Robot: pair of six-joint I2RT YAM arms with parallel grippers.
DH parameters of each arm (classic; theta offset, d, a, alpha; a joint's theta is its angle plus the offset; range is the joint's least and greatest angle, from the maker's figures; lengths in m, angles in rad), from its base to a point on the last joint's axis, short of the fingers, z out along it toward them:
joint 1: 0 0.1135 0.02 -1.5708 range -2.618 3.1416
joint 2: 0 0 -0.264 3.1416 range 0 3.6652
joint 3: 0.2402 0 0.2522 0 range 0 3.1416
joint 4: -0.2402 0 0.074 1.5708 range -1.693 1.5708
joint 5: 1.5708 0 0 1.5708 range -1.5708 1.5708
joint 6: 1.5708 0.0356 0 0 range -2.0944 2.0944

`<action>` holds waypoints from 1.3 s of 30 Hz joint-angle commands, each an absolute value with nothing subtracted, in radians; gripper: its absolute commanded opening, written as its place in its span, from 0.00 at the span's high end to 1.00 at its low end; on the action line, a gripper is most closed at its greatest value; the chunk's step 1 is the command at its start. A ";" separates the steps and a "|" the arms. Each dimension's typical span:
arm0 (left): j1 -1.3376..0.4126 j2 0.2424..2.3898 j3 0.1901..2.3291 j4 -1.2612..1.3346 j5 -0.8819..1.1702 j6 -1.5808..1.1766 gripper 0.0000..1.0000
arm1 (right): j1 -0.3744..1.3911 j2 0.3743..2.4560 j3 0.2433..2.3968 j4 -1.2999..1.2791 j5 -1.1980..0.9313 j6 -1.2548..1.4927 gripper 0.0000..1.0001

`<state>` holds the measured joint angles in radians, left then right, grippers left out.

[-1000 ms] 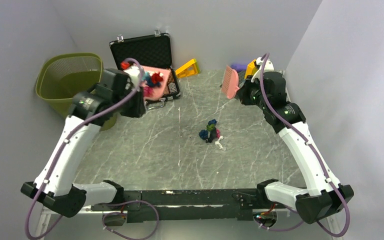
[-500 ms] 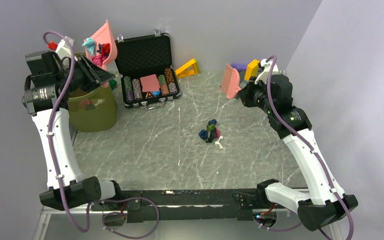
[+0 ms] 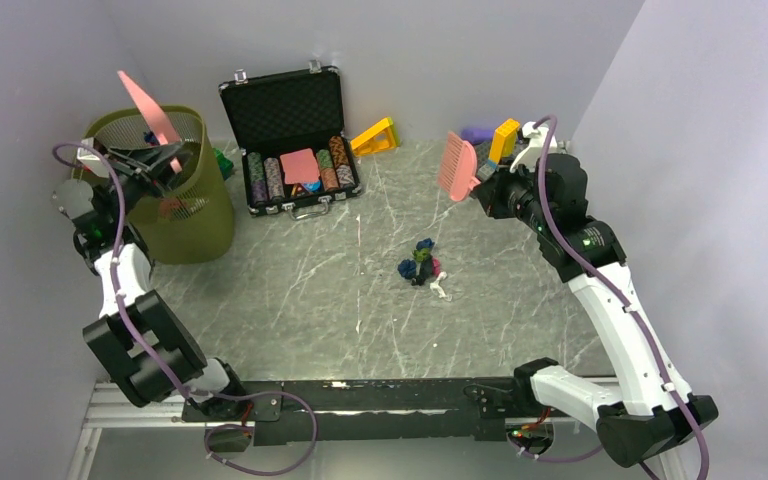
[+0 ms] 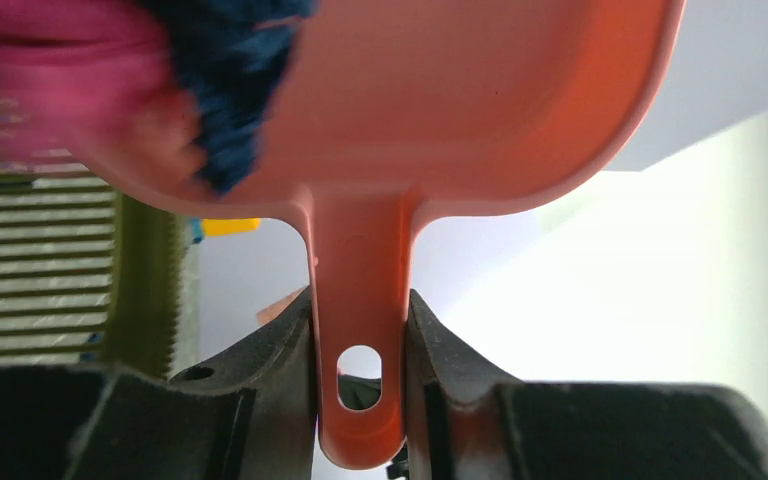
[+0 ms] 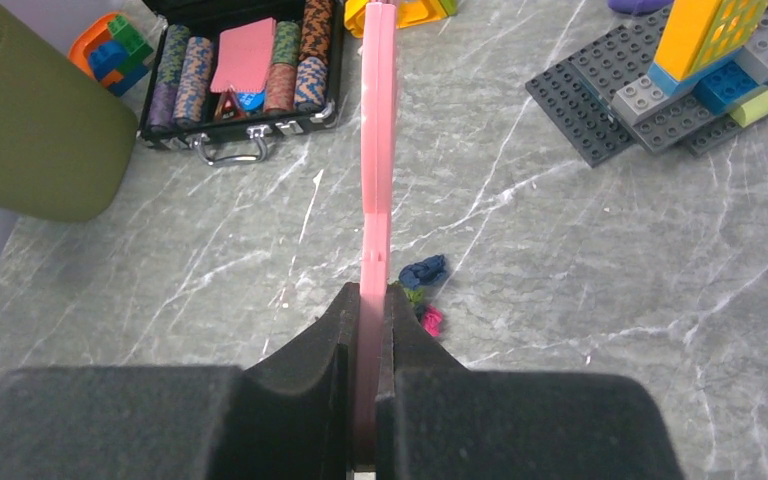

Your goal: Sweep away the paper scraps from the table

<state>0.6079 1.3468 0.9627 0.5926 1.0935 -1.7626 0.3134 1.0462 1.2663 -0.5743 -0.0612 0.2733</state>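
A small heap of paper scraps, dark blue, green, pink and white, lies on the table right of centre. My left gripper is shut on the handle of a pink dustpan, which is tipped steeply over the olive wastebasket. Pink and dark blue scraps slide blurred off the pan's side near its handle end. My right gripper is shut on a pink brush, held up above the table's back right. The heap shows just beyond the right gripper's fingers.
An open black case of poker chips stands at the back, with a yellow wedge beside it. A dark studded baseplate with building blocks lies at the back right. Coloured blocks sit by the wastebasket.
My left arm swung the dustpan from above the case leftward over the wastebasket and tipped it steeply. The right arm and the brush barely moved; the heap stayed put.
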 commanded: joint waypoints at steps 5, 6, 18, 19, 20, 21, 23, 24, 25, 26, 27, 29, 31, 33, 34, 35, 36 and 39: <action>0.621 1.367 0.932 1.261 1.045 -2.278 1.00 | 0.310 1.045 1.255 -0.502 -0.111 0.313 1.00; 0.621 1.367 0.930 1.264 1.044 -2.281 1.00 | 0.310 1.050 1.255 -0.501 -0.115 0.316 1.00; 0.536 1.251 0.996 0.861 1.107 -1.876 1.00 | 0.310 1.046 1.234 -0.523 -0.004 0.353 1.00; 0.497 1.225 1.030 0.690 1.109 -1.735 1.00 | 0.311 1.048 1.232 -0.527 -0.002 0.356 1.00; 0.456 1.200 1.088 0.509 1.099 -1.584 1.00 | 0.310 1.051 1.233 -0.536 -0.003 0.361 1.00; 0.411 1.179 1.139 0.303 1.076 -1.410 1.00 | 0.310 1.057 1.235 -0.552 0.009 0.370 1.00; 0.311 1.164 1.265 -0.055 0.965 -1.106 1.00 | 0.310 1.074 1.246 -0.600 0.052 0.405 1.00; 0.253 1.165 1.318 -0.199 0.912 -0.974 1.00 | 0.310 1.081 1.249 -0.635 0.087 0.430 1.00; 0.194 1.170 1.362 -0.298 0.857 -0.875 1.00 | 0.310 1.088 1.251 -0.668 0.122 0.456 1.00; 0.132 1.179 1.389 -0.380 0.813 -0.789 1.00 | 0.310 1.097 1.253 -0.703 0.149 0.461 1.00; 0.069 1.188 1.408 -0.443 0.772 -0.717 1.00 | 0.310 1.105 1.251 -0.733 0.165 0.452 1.00; -0.075 1.232 1.468 -0.633 0.634 -0.554 1.00 | 0.309 1.130 1.244 -0.801 0.202 0.426 1.00; -0.224 1.310 1.544 -0.860 0.439 -0.384 1.00 | 0.312 1.158 1.232 -0.852 0.249 0.396 1.00; -0.355 1.393 1.599 -0.993 0.275 -0.289 1.00 | 0.324 1.174 1.213 -0.869 0.279 0.379 1.00; -0.410 1.446 1.618 -1.050 0.208 -0.259 1.00 | 0.334 1.179 1.206 -0.868 0.279 0.374 1.00; -0.476 1.477 1.630 -1.088 0.136 -0.243 1.00 | 0.338 1.186 1.204 -0.869 0.274 0.371 1.00; -0.518 1.506 1.632 -1.112 0.076 -0.229 1.00 | 0.341 1.196 1.205 -0.876 0.267 0.369 1.00; -0.635 1.578 1.626 -1.157 -0.093 -0.194 1.00 | 0.358 1.237 1.212 -0.909 0.274 0.368 1.00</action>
